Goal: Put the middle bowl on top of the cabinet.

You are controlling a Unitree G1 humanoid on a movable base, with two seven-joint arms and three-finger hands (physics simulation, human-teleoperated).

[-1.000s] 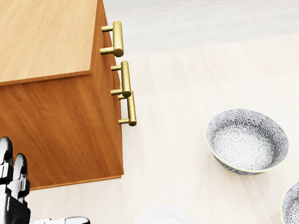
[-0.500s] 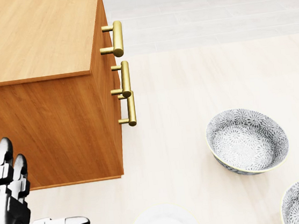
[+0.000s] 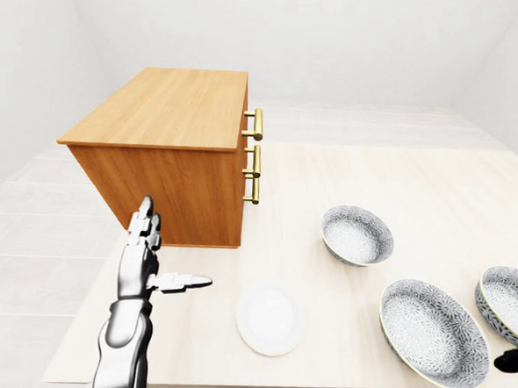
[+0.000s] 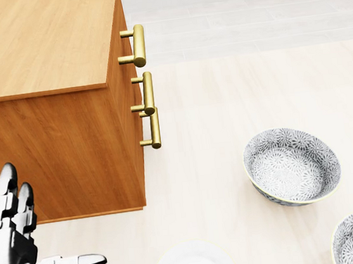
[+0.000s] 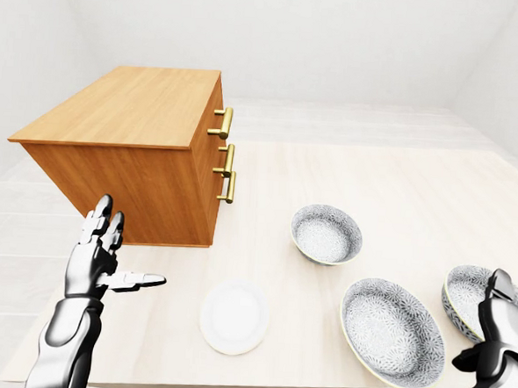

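1. A wooden cabinet (image 3: 172, 109) stands on the left part of the pale tabletop (image 3: 400, 185). Its three gold handles (image 4: 138, 44) face right, and its top is bare.
2. The middle bowl (image 5: 393, 332) is patterned and the widest of three. It sits upright near the tabletop's right corner at the bottom of the right-eye view.
3. A second patterned bowl (image 3: 357, 235) rests nearer the tabletop's centre. A third (image 5: 464, 299) lies by the right edge, just beside the middle bowl.
4. A white plate (image 3: 270, 318) lies close to the bottom edge, between the cabinet and the middle bowl.
5. The left hand (image 3: 139, 261) hovers at the tabletop's left edge below the cabinet. Its fingers are released and straight, with the thumb pointing right.
6. The right hand (image 5: 500, 345) hovers by the third bowl with fingers spread upward, grasping nothing.
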